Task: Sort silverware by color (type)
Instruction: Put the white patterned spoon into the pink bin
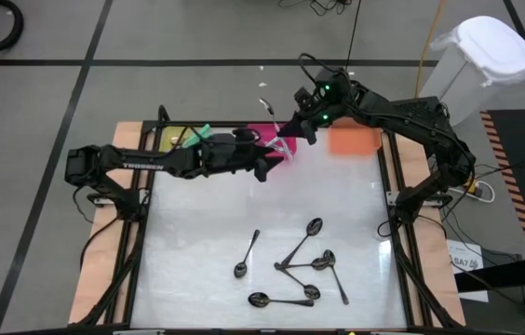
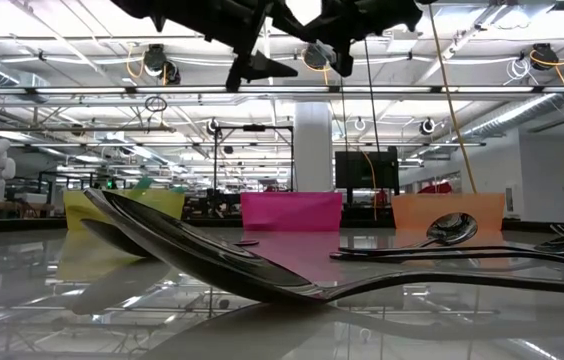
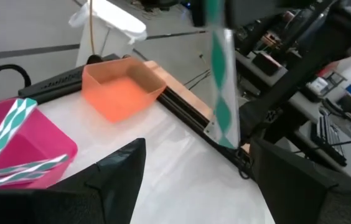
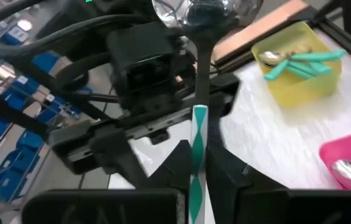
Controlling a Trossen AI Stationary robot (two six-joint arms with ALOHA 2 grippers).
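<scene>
A spoon with a green-and-white striped handle [image 3: 221, 87] and a shiny bowl [image 4: 206, 12] hangs in the air near the pink bin [image 1: 276, 141]. My right gripper [image 4: 195, 171] is shut on it. My left gripper [image 3: 200, 180] is open, its fingers standing wide on either side of the handle without touching it. In the pink bin [image 3: 20, 146] lie striped-handled spoons. Teal-handled spoons lie in the yellow bin [image 4: 300, 68]. Several silver and dark spoons [image 1: 300, 265] lie flat on the table near its front edge. My right gripper pinches the spoon's striped handle [image 4: 198, 134] between its two fingers. The fingers come roughly level from the table's far right and lie across the spoon. The dark neck and shiny bowl stick up above the fingertips. The spoon is lifted clear of everything.
Yellow [image 1: 181, 138], pink and orange [image 1: 354, 140] bins stand in a row along the table's far edge. The black frame rail [image 3: 194, 115] runs behind them. A white lidded bin [image 1: 486, 56] stands off the table at the far right.
</scene>
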